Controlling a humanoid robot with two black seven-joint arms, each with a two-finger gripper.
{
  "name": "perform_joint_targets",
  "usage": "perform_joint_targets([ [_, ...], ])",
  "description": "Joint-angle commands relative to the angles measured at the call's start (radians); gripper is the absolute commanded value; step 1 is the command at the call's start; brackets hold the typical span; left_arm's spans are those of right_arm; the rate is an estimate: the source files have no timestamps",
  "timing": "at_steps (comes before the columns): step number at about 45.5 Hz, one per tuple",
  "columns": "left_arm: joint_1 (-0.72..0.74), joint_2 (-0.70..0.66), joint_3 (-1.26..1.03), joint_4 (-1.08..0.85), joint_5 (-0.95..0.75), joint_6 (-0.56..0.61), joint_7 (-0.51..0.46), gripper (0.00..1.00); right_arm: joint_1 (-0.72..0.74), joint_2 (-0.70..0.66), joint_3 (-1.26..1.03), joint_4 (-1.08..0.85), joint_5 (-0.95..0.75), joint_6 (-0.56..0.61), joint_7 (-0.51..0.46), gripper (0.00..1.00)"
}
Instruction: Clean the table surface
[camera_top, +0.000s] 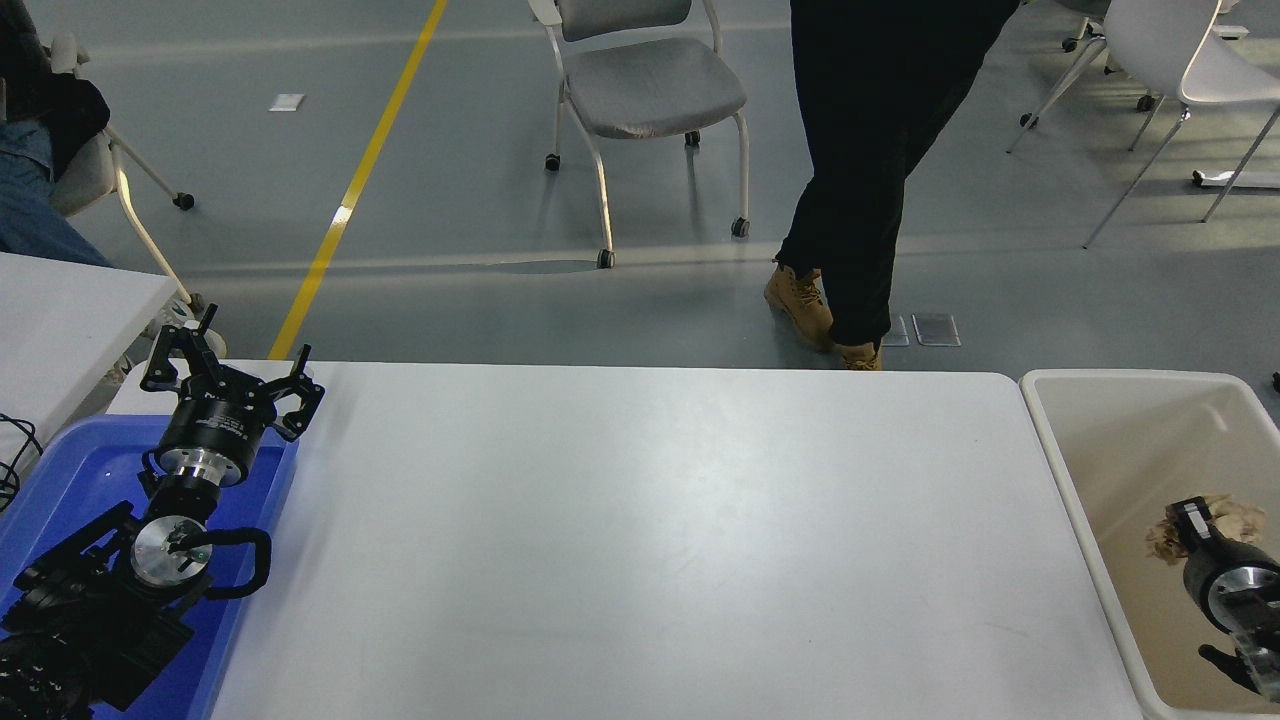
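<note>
The table surface (640, 520) is a wide white tabletop with nothing lying on it. My right gripper (1190, 525) comes in at the lower right, inside the beige bin (1060, 470). It is opening to release a crumpled brown paper wad (1163, 542) low over the bin's floor. My left arm is parked at the lower left over the blue tray (60, 470). The left gripper (232, 365) is open and empty at the table's far left corner.
A person in black trousers and tan boots (800, 300) walks just past the table's far edge. A grey wheeled chair (650, 95) stands behind. A smaller white table (60, 320) is at the left edge, where another person (30, 200) sits.
</note>
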Motion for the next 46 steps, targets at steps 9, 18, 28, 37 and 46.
perform_joint_targets([
  [9, 0.000, 0.000, 0.000, 0.000, 0.000, 0.000, 0.000, 1.00, -0.002, -0.012, -0.016, 0.000, -0.004, 0.007, 0.000, 0.97],
  [18, 0.000, 0.000, 0.000, -0.001, 0.000, -0.001, 0.000, 1.00, 0.038, -0.068, 0.007, 0.004, -0.005, 0.009, 0.000, 0.97],
  [28, 0.000, 0.000, 0.000, -0.001, 0.000, 0.000, 0.000, 1.00, 0.286, -0.251, 0.228, 0.102, -0.002, 0.010, 0.000, 0.97],
  [37, 0.000, 0.000, 0.000, 0.000, 0.000, 0.000, 0.000, 1.00, 0.502, -0.322, 0.471, 0.196, -0.010, 0.013, 0.002, 0.97],
  [46, 0.000, 0.000, 0.000, 0.000, 0.000, 0.000, 0.000, 1.00, 0.535, -0.371, 0.492, 0.346, -0.039, 0.026, 0.003, 0.97],
])
